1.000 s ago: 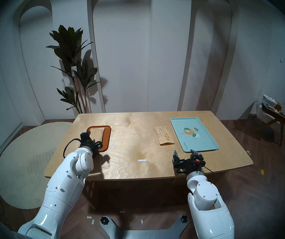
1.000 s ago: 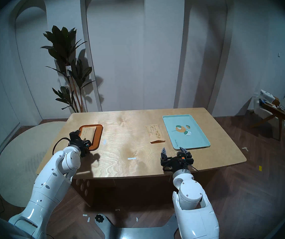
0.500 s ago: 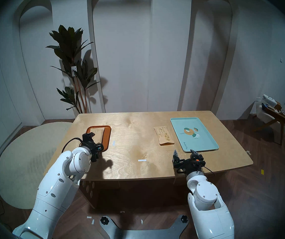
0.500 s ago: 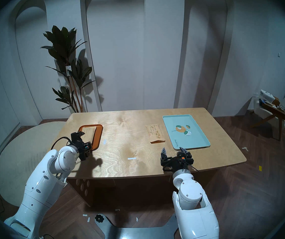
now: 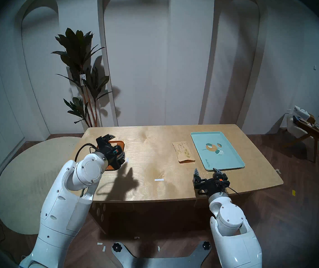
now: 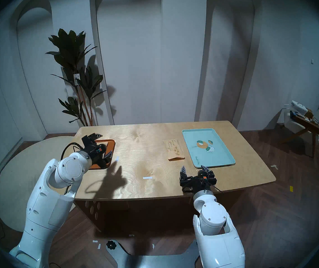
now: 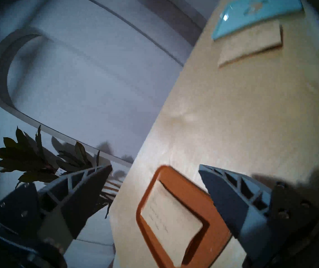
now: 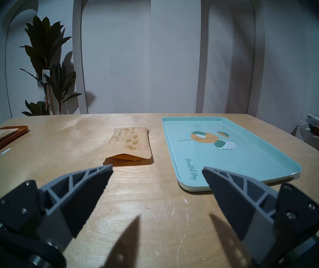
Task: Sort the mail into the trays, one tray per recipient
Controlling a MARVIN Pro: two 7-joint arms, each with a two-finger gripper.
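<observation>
On the left of the table we see the small orange tray with a plain envelope lying flat inside it, so we judge that half of the sorting done. Our left gripper hangs above that tray with its fingers spread wide and nothing between them.

Moving right, past two short strips of white tape, the second envelope, the one with brownish leaf marks, lies on the bare wood just beside the turquoise tray, near its left edge. Whether it touches the rim we cannot tell. That tray holds nothing but its own printed picture. Our right gripper sits low near the front edge of the table, fingers wide apart and empty, well short of the envelope. What is left, as we judge it, is to get this envelope into the turquoise tray.

From the head views the left arm covers most of the orange tray, and we barely see its contents; the left wrist view shows the envelope inside the rim, with dark lines of writing. The right wrist view shows that the second envelope's near end is lifted, with a darker orange flap or insert showing underneath, which the head views also show, though smaller.
</observation>
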